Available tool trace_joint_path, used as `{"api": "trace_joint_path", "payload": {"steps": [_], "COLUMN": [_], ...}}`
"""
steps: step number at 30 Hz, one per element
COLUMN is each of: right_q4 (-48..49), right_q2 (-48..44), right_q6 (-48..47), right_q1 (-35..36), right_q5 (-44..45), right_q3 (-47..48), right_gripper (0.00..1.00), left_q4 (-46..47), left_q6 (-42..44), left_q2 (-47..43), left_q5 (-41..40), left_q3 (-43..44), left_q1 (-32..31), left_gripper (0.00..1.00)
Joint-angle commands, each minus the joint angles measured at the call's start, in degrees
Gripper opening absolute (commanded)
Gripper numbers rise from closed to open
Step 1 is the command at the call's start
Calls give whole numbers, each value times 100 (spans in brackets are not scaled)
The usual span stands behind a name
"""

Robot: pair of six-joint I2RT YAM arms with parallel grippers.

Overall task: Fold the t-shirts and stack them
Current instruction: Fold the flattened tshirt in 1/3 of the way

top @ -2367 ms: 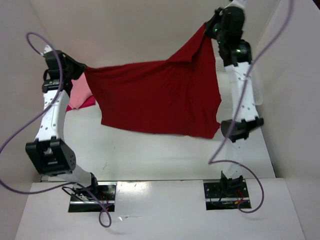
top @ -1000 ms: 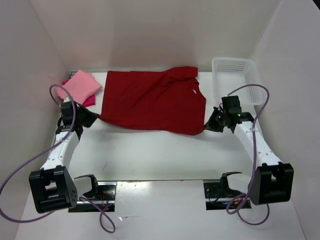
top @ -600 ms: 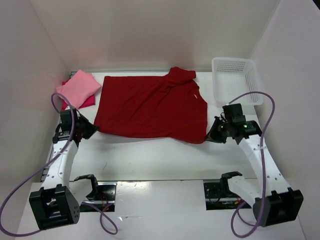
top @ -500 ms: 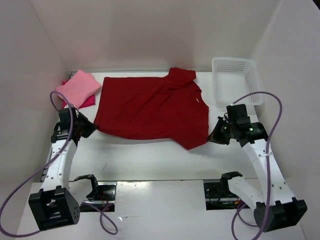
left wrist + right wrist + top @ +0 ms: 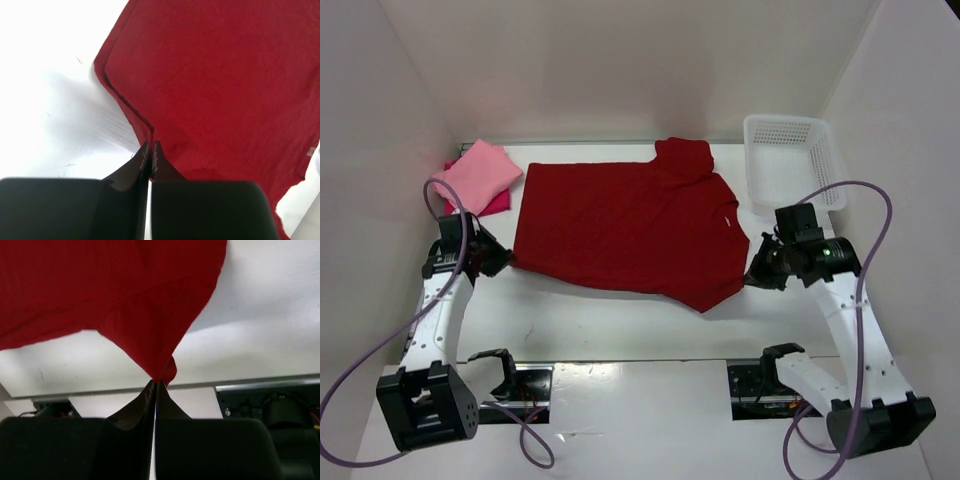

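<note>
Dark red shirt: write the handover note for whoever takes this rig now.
Left end effector: shut on the dark red shirt at its left edge.
Right end effector: shut on its near right corner.
The shirt lies spread, unfolded, in the middle.
Pink shirt sits folded on the magenta shirt, far left corner.
White basket: far right.
To do: fold the dark red shirt, stack it on the pink.

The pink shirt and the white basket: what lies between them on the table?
The dark red shirt lies there, spread out, as the top view shows.
</note>
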Motion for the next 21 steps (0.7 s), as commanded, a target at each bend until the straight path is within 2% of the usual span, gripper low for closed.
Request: {"api": "trace_joint_path", "payload": {"steps": [1,4,8,11,21], "right_q4": [1090,1969,2683,2860,3176], "right_q2": [573,1293,2460,3155,4651], "right_q6": [22,-31,-136,-268,-426], "right_q1": [19,19,-33,-34,-209], "right_q5": [304,366,445,656,832], "right_q3": [141,378,694,1125,2566], "right_gripper": [0,0,0,0,0], "left_q4": [542,867,1386,1597,1993], "left_q6": [53,1,-131,-184,-298], "left_q2": [311,734,1279,1701,2581], "left_q5": [-28,94,95,33,-28], "left_q3": [286,286,356,592,962], "left_q1": [106,107,107,107,107], "left_gripper": [0,0,0,0,0]}}
